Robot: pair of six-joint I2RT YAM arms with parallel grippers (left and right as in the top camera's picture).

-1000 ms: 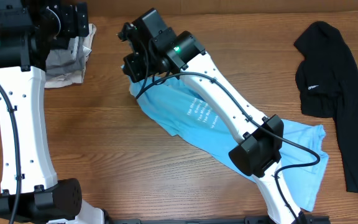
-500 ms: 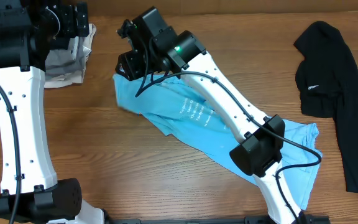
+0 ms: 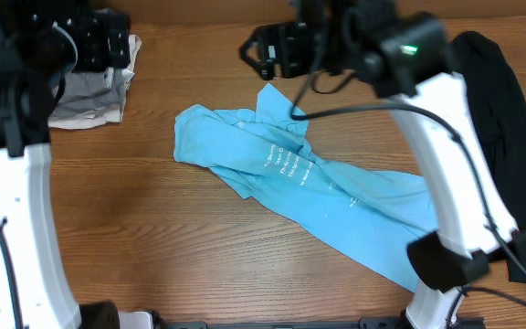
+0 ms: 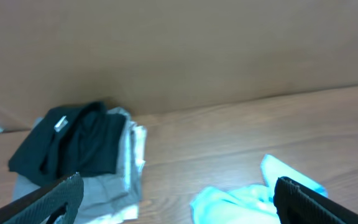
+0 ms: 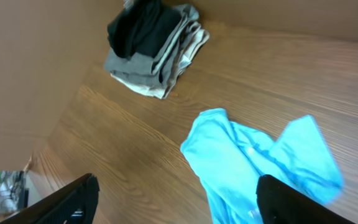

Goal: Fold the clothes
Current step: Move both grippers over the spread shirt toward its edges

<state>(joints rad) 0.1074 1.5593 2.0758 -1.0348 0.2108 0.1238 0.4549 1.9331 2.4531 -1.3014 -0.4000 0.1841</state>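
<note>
While hovering above the back of the worktop (image 3: 153, 228), grips nothing with the right hand (image 5: 179, 199): fingers spread wide, empty. Likewise with the left hand (image 4: 178, 194), spread and empty, raised near the folded pile (image 3: 89, 91) at the back-left corner. Finds the light-blue T-shirt (image 3: 299, 183) mid-worktop, rumpled into a diagonal band, lettering up, one flap turned over at its far end. Shows the black garment (image 3: 510, 119) heaped along the right edge, partly hidden by the right arm. Judged risks: pinching a single layer of the twisted cloth and dragging it into a tighter rope; catching the black garment with the right arm while reaching; folding before flattening, setting the creases in.
</note>
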